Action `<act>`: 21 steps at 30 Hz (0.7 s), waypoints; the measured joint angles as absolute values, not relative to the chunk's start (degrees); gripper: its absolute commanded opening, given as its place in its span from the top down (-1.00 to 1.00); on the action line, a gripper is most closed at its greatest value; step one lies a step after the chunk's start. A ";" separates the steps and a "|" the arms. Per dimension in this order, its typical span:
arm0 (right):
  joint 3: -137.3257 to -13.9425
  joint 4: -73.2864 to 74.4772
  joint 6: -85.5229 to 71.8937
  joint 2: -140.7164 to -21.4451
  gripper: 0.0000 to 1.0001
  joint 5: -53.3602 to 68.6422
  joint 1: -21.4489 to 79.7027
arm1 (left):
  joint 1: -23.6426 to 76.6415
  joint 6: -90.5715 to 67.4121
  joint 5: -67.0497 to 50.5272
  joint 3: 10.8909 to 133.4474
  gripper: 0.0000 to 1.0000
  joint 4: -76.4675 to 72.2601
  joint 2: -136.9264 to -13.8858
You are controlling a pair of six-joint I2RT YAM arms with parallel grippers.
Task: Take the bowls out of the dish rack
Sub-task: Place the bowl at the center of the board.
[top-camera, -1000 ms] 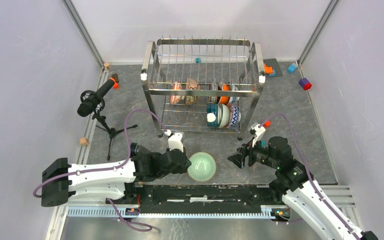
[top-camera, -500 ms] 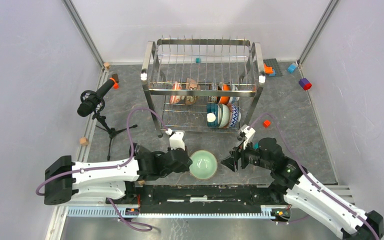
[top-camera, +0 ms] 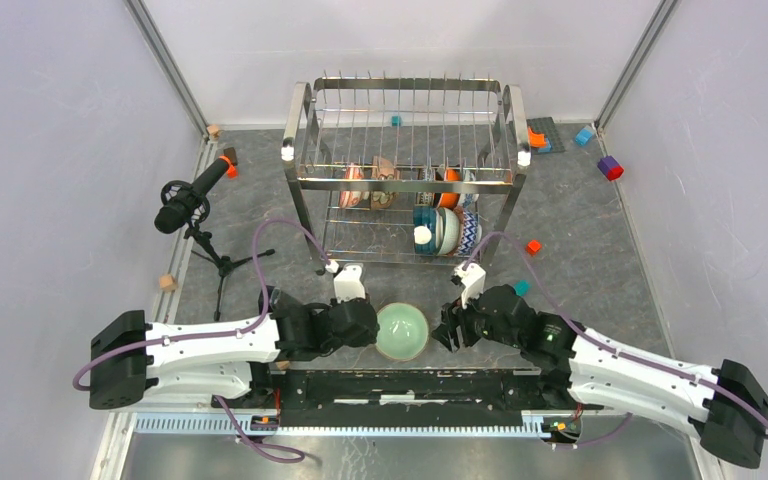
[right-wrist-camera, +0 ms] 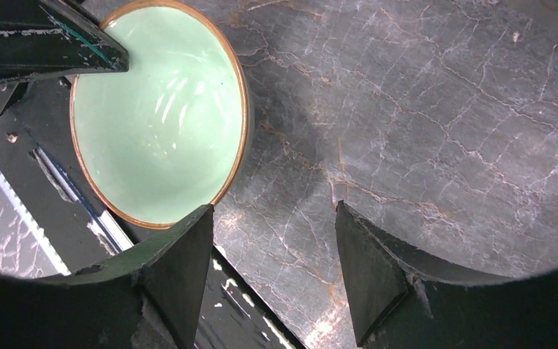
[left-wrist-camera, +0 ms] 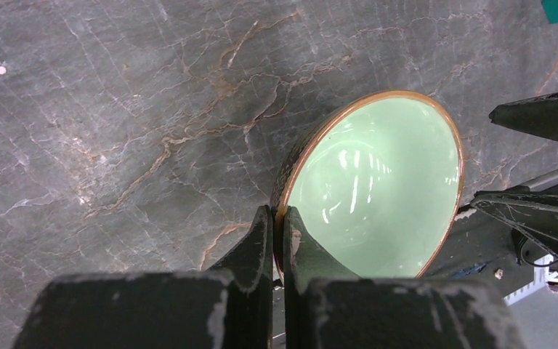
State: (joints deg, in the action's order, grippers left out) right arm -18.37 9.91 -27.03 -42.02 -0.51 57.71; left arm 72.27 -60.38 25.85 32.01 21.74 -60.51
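Glossy round pale-green bowl (left-wrist-camera: 374, 189), copper-toned rim

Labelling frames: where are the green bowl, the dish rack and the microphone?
green bowl (top-camera: 402, 331), top view, pale inner glaze
dish rack (top-camera: 405, 184), top view, front middle rail
microphone (top-camera: 184, 203), top view, black body

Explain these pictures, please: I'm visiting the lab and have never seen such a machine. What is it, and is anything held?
Two robot arms stand at a table. The wide picture looks down from above; the other two come from cameras on the wrists. The left arm has its jaws shut on the rim of a pale green bowl. The right arm holds its jaws open beside it, gripping nothing. Behind, a dish rack holds more bowls; a microphone stands left.
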 measured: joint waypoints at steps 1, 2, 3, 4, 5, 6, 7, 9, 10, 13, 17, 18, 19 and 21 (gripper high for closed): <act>-18.55 9.67 -27.46 -42.70 -0.33 -1.23 58.22 | 72.25 -60.97 25.96 32.01 0.96 22.00 -60.49; -18.79 9.30 -27.86 -43.40 -0.33 -1.83 58.57 | 72.25 -61.32 26.02 32.01 0.96 22.31 -60.51; -19.05 8.99 -28.18 -44.05 -0.33 -2.33 58.87 | 72.27 -61.58 26.04 32.01 0.96 22.59 -60.49; -19.49 8.73 -28.51 -44.77 -0.32 -2.79 59.09 | 72.27 -61.84 26.06 32.01 0.95 22.76 -60.49; -20.14 8.29 -28.82 -45.69 -0.32 -3.20 59.31 | 72.27 -62.15 26.15 32.01 0.96 22.90 -60.49; -20.71 7.97 -29.10 -46.48 -0.32 -3.46 59.46 | 72.29 -62.46 26.35 32.01 0.96 23.00 -60.49; -21.34 7.44 -29.34 -47.31 -0.32 -3.73 59.59 | 72.34 -62.74 26.50 32.01 0.96 23.09 -60.49; -22.44 6.35 -29.78 -48.66 -0.32 -4.14 60.03 | 72.36 -63.02 26.74 32.01 0.95 23.29 -60.49; -22.85 5.96 -29.87 -49.28 -0.32 -4.21 60.29 | 72.36 -63.18 26.83 32.01 0.96 23.46 -60.51; -24.45 4.93 -30.04 -52.03 -0.28 -4.62 61.36 | 72.36 -63.61 26.89 32.01 0.95 23.81 -60.58; -25.06 4.05 -30.17 -54.98 -0.23 -5.10 62.00 | 72.38 -64.10 26.89 32.01 0.95 23.86 -61.25; -25.06 3.99 -30.20 -55.66 -0.21 -5.21 62.11 | 72.38 -64.14 26.89 32.01 0.96 23.88 -61.39; -25.06 3.95 -30.22 -56.05 -0.20 -5.28 62.13 | 72.40 -64.25 26.87 32.01 0.95 23.92 -61.47; -25.06 3.90 -30.24 -56.90 -0.17 -5.61 62.17 | 72.40 -64.66 26.89 31.99 0.96 23.90 -61.47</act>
State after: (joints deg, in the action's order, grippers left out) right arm -25.06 3.90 -30.24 -56.90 -5.61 62.17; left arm 72.40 -64.66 26.89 31.99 23.90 -61.47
